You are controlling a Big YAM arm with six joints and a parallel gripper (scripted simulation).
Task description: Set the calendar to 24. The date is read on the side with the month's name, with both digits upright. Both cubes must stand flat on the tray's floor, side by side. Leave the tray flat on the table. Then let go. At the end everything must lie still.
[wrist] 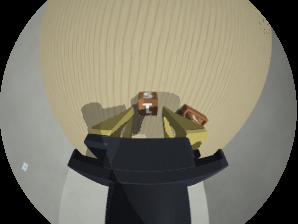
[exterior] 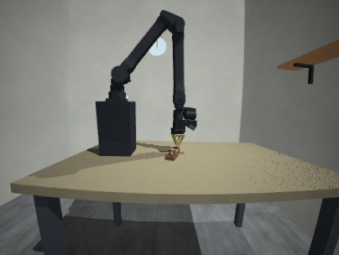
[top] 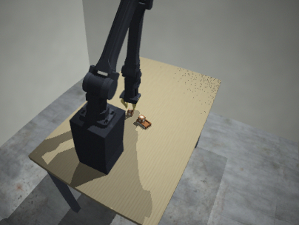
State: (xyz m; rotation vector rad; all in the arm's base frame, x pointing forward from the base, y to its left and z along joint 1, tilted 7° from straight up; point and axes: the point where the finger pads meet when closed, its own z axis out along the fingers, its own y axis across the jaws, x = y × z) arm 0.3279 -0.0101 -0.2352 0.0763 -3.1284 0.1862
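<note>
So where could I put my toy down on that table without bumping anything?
There's room on the wide stretch between the little tray and the speckled corner, and on the long strip from the tray to the table's near edge. It's crowded between the black base and the tray, where the pincer hangs over a cube.
</note>
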